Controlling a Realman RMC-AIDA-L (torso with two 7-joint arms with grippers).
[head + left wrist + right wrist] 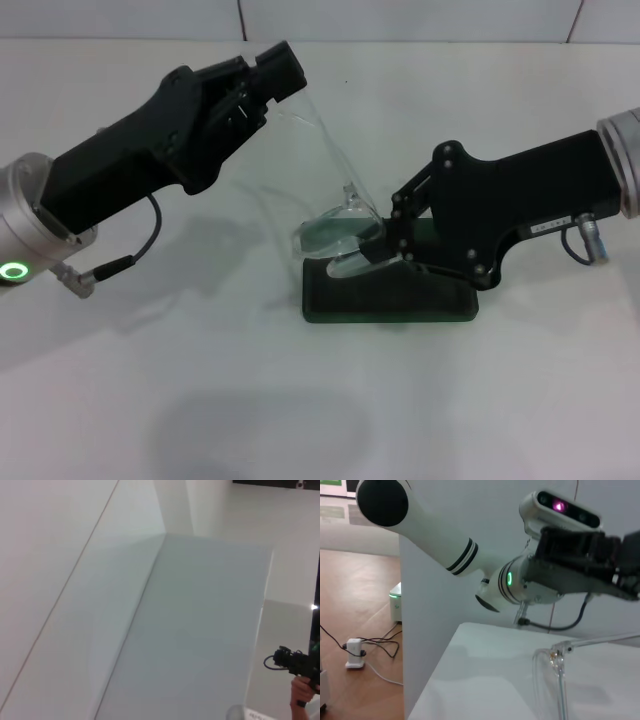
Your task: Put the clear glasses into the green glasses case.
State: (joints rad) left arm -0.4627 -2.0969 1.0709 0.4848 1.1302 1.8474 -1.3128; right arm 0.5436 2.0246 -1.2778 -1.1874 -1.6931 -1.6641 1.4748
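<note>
Resting on the white table (420, 400) is one green glasses case (390, 296), seen from the head camera a little right of the middle. One pair of clear glasses (335, 235) is held over the case's left end, with the lenses low and just above the case. One thin clear arm of the glasses rises up and to the left, and its tip is pinched shut in the left gripper (283, 72), which is raised well above the table. The right gripper (385, 243) is reached in from the right, low over the case, and its fingers are closed on the front of the glasses near the lenses. Two grippers are counted, and both are holding the same pair of glasses. In the right wrist view, a hinge corner of the clear glasses (555, 662) is seen close by, and the left gripper (620, 562) is seen beyond it. In the left wrist view, white walls, a far corner of the room and a person's hand holding a black device are shown.
</note>
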